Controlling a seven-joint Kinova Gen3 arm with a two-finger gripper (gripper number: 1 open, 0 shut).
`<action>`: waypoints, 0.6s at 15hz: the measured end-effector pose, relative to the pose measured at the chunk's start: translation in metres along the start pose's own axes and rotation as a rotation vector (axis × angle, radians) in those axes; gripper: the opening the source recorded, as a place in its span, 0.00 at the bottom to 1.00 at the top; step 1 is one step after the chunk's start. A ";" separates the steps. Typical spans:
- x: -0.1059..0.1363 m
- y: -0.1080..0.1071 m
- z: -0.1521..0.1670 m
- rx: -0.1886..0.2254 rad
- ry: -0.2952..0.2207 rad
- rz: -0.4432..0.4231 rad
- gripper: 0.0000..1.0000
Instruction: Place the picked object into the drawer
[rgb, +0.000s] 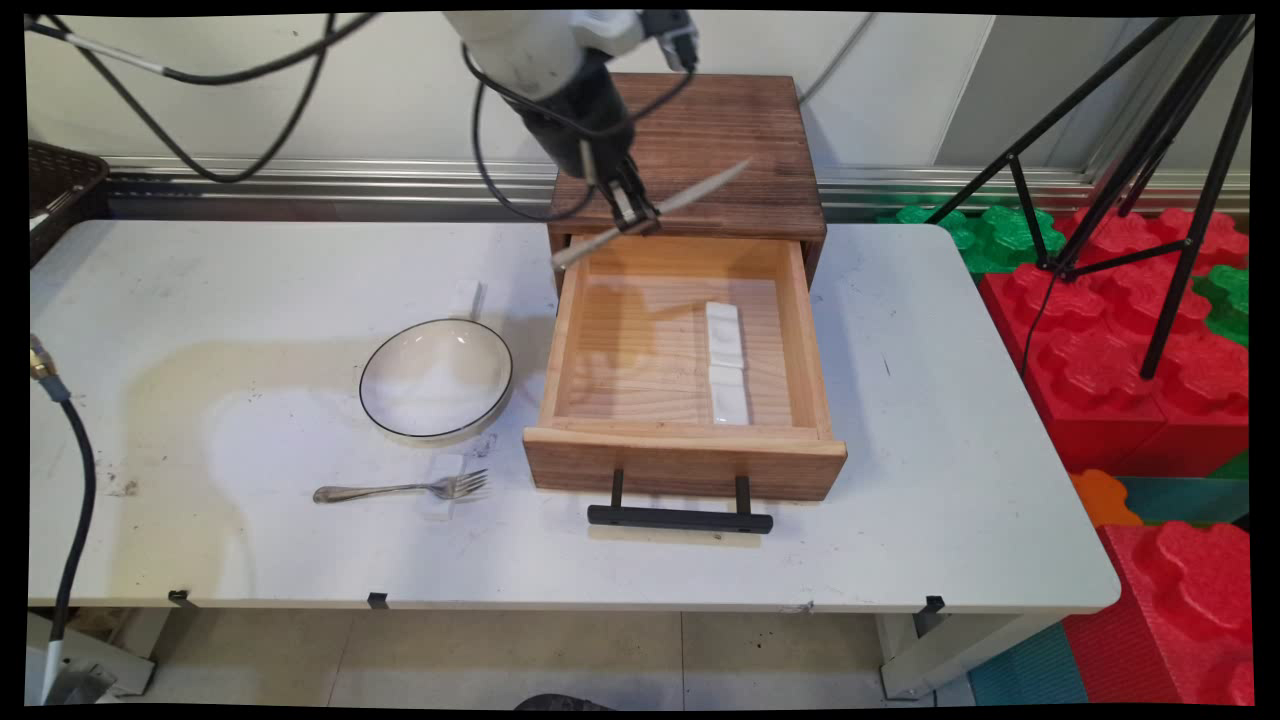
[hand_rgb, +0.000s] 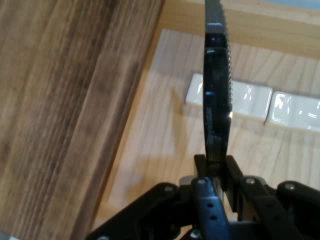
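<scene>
Knife (rgb: 650, 212) is pinched mid-length by the end effector (rgb: 636, 215) at upper centre, above the open drawer (rgb: 683, 455); slippage could be caused by leverage.

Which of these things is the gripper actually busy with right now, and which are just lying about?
In play:
gripper, shut on the knife
open drawer below it
white rests inside the drawer

Lying about:
bowl
fork
basket
tripod
foam blocks

The knife (hand_rgb: 217, 90) runs off the hand view's top edge (tip unseen), its blade's teeth clearly visible.
</scene>
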 end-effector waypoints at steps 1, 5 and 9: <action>0.004 0.004 0.006 -0.001 -0.002 -0.006 0.00; 0.015 0.013 0.027 -0.005 -0.012 -0.025 0.00; 0.021 0.017 0.053 -0.012 -0.028 -0.034 0.00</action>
